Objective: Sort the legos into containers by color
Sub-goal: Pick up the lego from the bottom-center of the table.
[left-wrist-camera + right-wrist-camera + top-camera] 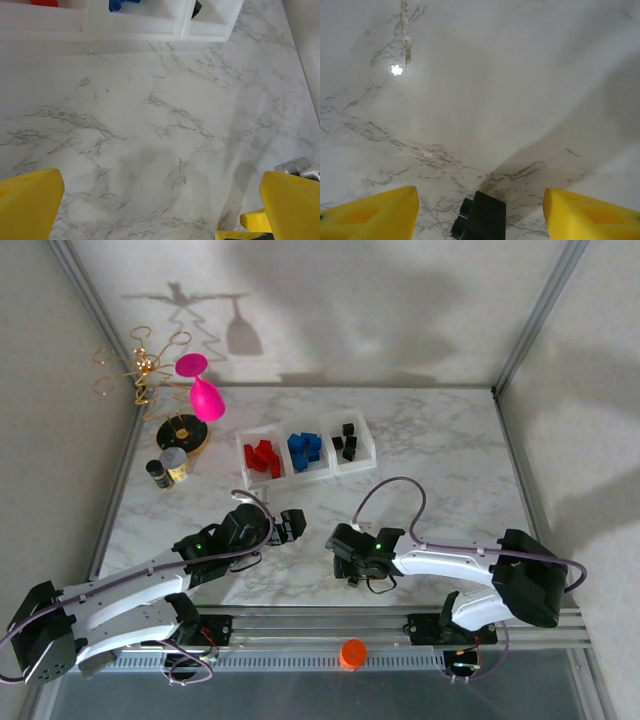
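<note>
**STATION STATUS: ONE BLACK BRICK LOOSE BETWEEN RIGHT JAWS**

Left gripper (290,525): left of centre in the top view, jaws spread to full width. In the left wrist view, yellow fingers (30,205) at the lower corners, with bare marble table (165,140) between.

Right gripper (340,555): just right of centre in the top view, low over the table. In the right wrist view, fingers (592,215) held apart at the lower corners. One black lego (480,217) on the marble at bottom centre between them, with a gap on each side. Not pinched.

Containers (305,452): above centre in the top view, three joined bins in a row.
- Left bin: red legos (262,458).
- Middle bin: blue legos (304,448).
- Right bin: black legos (346,443).

Same row along the top edge of the left wrist view.

Orange cap (352,653): bottom centre of the top view, by the rail.
</note>
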Motion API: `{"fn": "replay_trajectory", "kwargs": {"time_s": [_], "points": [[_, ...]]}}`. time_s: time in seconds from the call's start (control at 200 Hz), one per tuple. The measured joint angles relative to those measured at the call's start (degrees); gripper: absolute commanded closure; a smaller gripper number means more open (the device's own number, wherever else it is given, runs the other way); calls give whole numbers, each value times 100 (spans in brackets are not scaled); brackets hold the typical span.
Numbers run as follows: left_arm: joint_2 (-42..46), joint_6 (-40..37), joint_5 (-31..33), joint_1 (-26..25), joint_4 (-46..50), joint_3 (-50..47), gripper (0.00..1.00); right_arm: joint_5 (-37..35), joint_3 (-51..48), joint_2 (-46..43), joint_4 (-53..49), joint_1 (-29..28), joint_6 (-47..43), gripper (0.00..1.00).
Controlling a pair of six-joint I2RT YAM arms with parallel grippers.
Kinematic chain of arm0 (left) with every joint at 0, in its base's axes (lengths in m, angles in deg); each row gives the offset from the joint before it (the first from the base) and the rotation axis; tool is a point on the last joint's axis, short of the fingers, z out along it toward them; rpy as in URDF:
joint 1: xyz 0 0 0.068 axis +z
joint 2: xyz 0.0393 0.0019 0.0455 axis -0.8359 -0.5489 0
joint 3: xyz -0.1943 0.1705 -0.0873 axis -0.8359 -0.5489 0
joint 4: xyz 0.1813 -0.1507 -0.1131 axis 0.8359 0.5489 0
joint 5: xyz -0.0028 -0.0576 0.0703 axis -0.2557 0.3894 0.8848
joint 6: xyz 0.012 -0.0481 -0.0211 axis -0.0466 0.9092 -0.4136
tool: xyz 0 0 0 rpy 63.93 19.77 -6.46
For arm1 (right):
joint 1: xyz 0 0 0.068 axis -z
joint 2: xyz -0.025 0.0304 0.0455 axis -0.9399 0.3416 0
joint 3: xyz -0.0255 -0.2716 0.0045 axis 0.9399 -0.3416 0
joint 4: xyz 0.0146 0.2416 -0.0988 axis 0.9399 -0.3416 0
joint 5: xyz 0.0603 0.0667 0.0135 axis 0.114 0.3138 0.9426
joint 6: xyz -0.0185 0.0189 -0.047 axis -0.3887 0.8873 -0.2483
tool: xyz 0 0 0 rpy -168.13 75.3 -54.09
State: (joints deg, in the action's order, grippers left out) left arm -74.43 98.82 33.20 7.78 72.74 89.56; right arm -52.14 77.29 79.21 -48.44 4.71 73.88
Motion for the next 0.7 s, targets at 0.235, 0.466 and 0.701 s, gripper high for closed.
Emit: {"fn": "replay_trajectory", "kwargs": {"time_s": [0.235,0.466,0.701], "points": [[-85,17,2,0,-2,0,0,101,-120,247,173,-72,127,55],[-85,15,2,0,2,0,0,87,-120,249,184,-74,181,71],[-76,13,2,0,2,0,0,-4,-39,249,133,-79,127,81]]}}
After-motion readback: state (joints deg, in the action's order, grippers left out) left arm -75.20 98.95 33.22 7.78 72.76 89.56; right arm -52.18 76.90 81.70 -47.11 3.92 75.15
